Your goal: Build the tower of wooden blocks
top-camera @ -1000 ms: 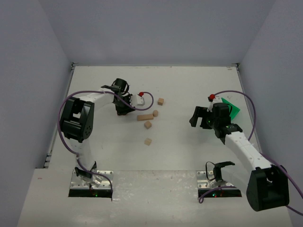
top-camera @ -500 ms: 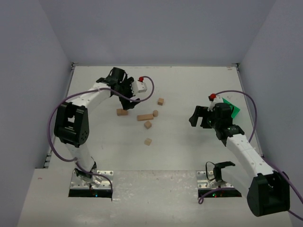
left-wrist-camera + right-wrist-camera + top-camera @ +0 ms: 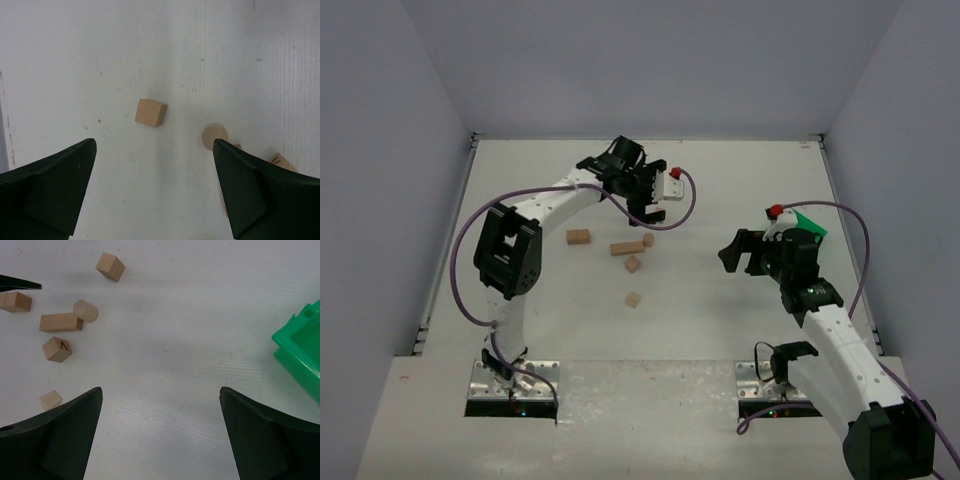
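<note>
The wood blocks lie loose on the white table, none stacked. In the top view two cubes sit side by side at the left, then the bar with a short cylinder at its end. Two more cubes lie nearer. My left gripper hangs open and empty above the far block. Its wrist view shows that cube ahead of the open gripper and the cylinder by the right finger. My right gripper is open and empty, well right of the blocks.
A bright green plastic bin stands at the right, just behind the right gripper, and shows at the right edge of the right wrist view as the bin. Grey walls close off the table on three sides.
The left gripper opened and let go of a cube left of the bar. It then swung right and back over the far cube. The right arm rose slightly.
</note>
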### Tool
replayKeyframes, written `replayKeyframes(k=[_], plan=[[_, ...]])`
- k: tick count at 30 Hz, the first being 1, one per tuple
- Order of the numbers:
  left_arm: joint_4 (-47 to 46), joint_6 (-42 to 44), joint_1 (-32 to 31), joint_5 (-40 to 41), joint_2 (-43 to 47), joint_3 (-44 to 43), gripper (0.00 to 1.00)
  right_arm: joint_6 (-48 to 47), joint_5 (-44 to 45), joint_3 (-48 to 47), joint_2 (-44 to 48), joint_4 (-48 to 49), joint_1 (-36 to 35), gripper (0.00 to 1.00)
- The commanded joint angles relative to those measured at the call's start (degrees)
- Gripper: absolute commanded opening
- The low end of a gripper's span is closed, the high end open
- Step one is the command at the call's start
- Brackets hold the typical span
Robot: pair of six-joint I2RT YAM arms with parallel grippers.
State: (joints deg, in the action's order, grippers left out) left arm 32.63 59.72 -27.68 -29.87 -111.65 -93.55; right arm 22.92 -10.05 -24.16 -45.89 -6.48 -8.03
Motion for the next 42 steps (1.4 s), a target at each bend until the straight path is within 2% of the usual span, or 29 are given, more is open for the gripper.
replayKeyframes(k=[1, 4, 7, 12, 17, 20, 29, 32, 42], plan=[[1.76, 4.91, -0.82, -0.95, -5.88, -6.95, 1.00, 0.12, -1.16, 0.74, 0.94, 2.40, -0.05, 0.99], [1.81, 7.26, -1.41, -0.29, -10.09, -10.69, 1.00, 0.19, -1.37, 0.96, 0.00, 3.13, -0.05, 0.99], [1.25, 10.00, -1.73, -0.37, -11.56, -10.86, 0.98, 0.11, -0.93, 0.70, -0.91, 2.85, -0.05, 0.99], [-0.92, 13.23, -1.93, 2.67, -13.47, -9.54, 0.88, 0.11, -0.93, 0.47, -1.84, 2.83, -0.05, 0.99], [-4.83, 12.16, -1.93, 3.06, -15.23, -9.11, 0.86, 0.20, -0.84, 0.43, -2.10, 2.87, -0.05, 0.99], [-6.34, 11.81, -1.93, 2.99, -16.14, -9.26, 0.79, 0.29, -0.78, 0.59, -2.28, 2.87, -0.05, 0.99], [-6.95, 11.80, -2.43, 1.74, -18.00, -9.22, 0.68, 0.46, 0.24, 1.22, -1.21, 2.88, -0.03, 0.99], [-7.44, 11.66, -2.59, 1.27, -18.17, -9.19, 0.62, 0.59, 0.38, 1.27, -1.43, 2.93, -0.01, 0.99], [-7.41, 13.34, -3.43, 2.38, -18.43, -7.30, 0.60, 0.69, 1.15, 1.05, -1.28, 2.35, -0.05, 0.99]])
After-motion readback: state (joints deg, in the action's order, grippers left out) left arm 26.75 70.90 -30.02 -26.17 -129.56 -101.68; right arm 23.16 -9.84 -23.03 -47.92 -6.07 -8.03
